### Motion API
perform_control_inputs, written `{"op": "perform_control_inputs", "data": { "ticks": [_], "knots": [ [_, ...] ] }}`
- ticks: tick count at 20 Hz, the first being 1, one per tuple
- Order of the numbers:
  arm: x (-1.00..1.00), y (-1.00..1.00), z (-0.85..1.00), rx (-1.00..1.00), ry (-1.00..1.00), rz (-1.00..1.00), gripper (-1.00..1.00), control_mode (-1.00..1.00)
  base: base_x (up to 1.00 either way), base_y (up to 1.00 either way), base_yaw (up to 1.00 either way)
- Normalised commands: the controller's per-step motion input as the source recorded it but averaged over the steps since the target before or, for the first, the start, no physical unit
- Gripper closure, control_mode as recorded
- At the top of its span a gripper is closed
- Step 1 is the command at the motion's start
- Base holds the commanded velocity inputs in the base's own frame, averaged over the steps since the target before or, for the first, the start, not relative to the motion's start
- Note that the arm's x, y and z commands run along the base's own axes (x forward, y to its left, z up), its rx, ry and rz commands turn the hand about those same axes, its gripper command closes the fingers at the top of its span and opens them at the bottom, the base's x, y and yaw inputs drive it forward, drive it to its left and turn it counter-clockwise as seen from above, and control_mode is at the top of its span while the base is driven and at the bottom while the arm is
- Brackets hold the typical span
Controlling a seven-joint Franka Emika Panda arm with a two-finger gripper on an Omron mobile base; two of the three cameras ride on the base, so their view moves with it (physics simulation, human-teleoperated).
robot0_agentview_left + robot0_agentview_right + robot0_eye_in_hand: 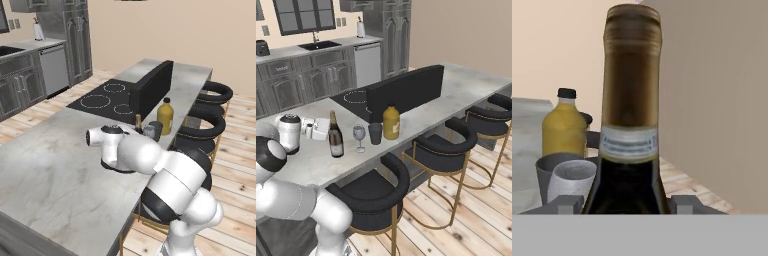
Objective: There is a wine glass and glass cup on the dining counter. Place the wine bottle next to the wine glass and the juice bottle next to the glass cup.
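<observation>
Upright on the long grey-white marble-look dining counter (456, 85), the slim dark wine bottle (335, 136) is between the gripper's open fingers. The clear stemmed wine glass (359, 136) is seen just beside it at 3 o'clock, followed by the smoky-grey glass cup (375, 133) and the squat yellow juice bottle (391, 122).

The left base view looks from behind the arm, forward and down along the dining counter (50, 165). The right base view looks across it from the stool side. Both share the juice bottle (165, 116) and cooktop (356, 97). The hand view sits very near the wine bottle (631, 125), facing it level.
</observation>
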Motion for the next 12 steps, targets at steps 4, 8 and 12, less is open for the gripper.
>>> {"op": "perform_control_inputs", "data": {
  "ticks": [4, 8, 12],
  "knots": [
    [0.18, -0.02, -0.21, 0.0, 0.0, 0.09, 1.0, -1.0, 0.0, 0.0, 0.0],
    [0.21, -0.05, -0.17, 0.0, 0.0, 0.07, 1.0, -1.0, 0.0, 0.0, 0.0],
    [0.22, -0.13, -0.11, 0.02, 0.0, 0.08, 1.0, -1.0, 0.0, 0.0, 0.0]
  ]
}}
